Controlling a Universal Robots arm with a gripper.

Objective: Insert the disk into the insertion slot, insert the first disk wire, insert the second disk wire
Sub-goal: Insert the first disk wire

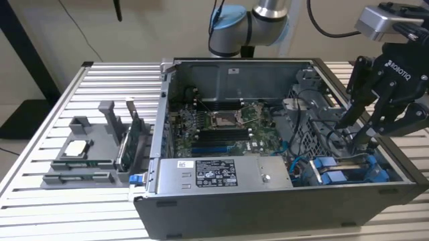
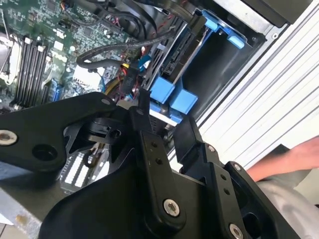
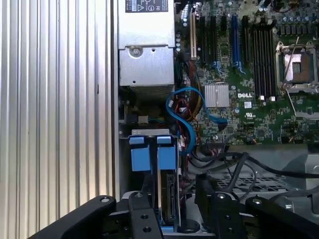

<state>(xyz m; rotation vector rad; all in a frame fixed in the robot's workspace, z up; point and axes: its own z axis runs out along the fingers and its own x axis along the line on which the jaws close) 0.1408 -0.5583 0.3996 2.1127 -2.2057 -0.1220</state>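
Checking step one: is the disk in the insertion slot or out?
In. The disk stands on edge inside the insertion slot, blue carrier tabs at its mouth.

The arm [image 1: 231, 25], at the exterior view's top, is silver with pale-blue joint caps and black cables [image 1: 315, 20]. The gripper [image 1: 358, 131] is matte black, white-lettered, with silver screws [image 2: 171, 207].

Slatted aluminium table [image 1: 40, 131], open computer case [image 1: 268, 213] on it, grey parts holder [image 1: 100, 153] beside
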